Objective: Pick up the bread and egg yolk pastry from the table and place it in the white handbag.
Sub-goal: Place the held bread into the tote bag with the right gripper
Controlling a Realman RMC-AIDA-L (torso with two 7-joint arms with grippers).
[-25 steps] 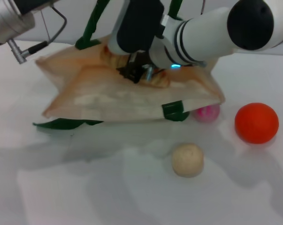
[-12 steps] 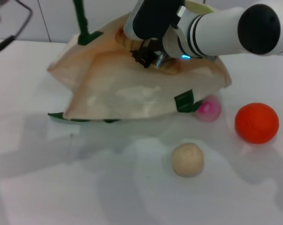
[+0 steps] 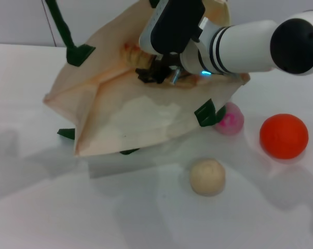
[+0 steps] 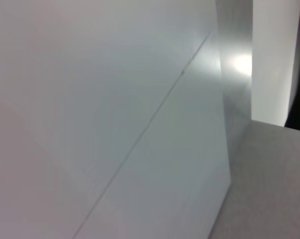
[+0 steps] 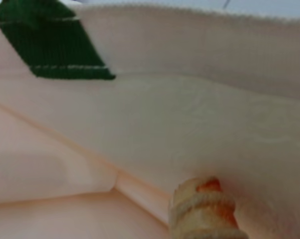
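The white handbag (image 3: 135,119) stands tilted on the table, its mouth raised at the far side. Its dark green handle (image 3: 60,23) runs up out of the head view at top left. My right gripper (image 3: 157,73) reaches into the bag's mouth and is opening at the bread (image 3: 131,53), a ridged tan loaf lying across the opening. The right wrist view shows the bread's end (image 5: 204,209) against the bag's cream inner wall (image 5: 189,124). The egg yolk pastry (image 3: 207,177) sits alone on the table in front of the bag. My left gripper is out of view.
An orange ball (image 3: 283,136) lies at the right. A pink-marked pale ball (image 3: 230,119) rests against the bag's right corner by a green tab (image 3: 205,114). The left wrist view shows only a pale wall.
The bag's left side and mouth have been lifted, its handle pulled upward. My left arm has left the head view at top left. The right gripper stayed in the mouth with the bread.
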